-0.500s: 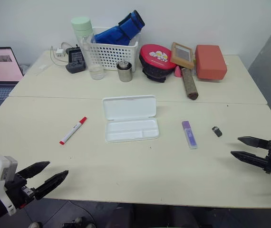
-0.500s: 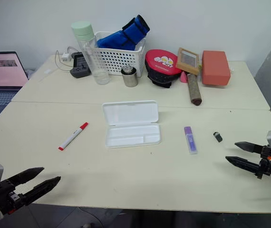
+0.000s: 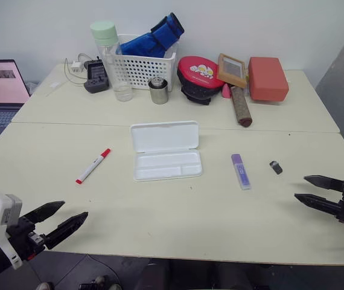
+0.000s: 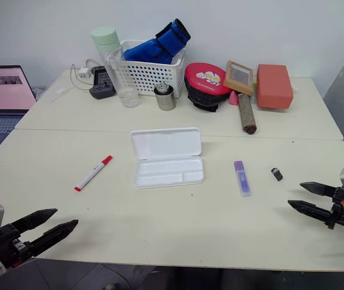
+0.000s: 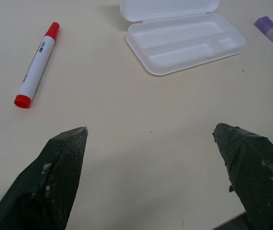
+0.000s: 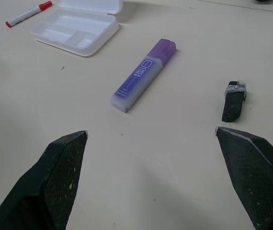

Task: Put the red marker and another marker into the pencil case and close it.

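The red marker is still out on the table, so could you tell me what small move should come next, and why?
Probably ease the left gripper, open and empty, forward toward the red marker. It lies on the table on that arm's side, left of the pencil case, which lies open with an empty tray.

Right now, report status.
Left gripper and right gripper open, empty. Pencil case open; red marker, purple marker on table. Nothing in the way.

The left gripper (image 3: 62,218) and right gripper (image 3: 305,188) hover at the near corners, fingers spread wide, holding nothing.
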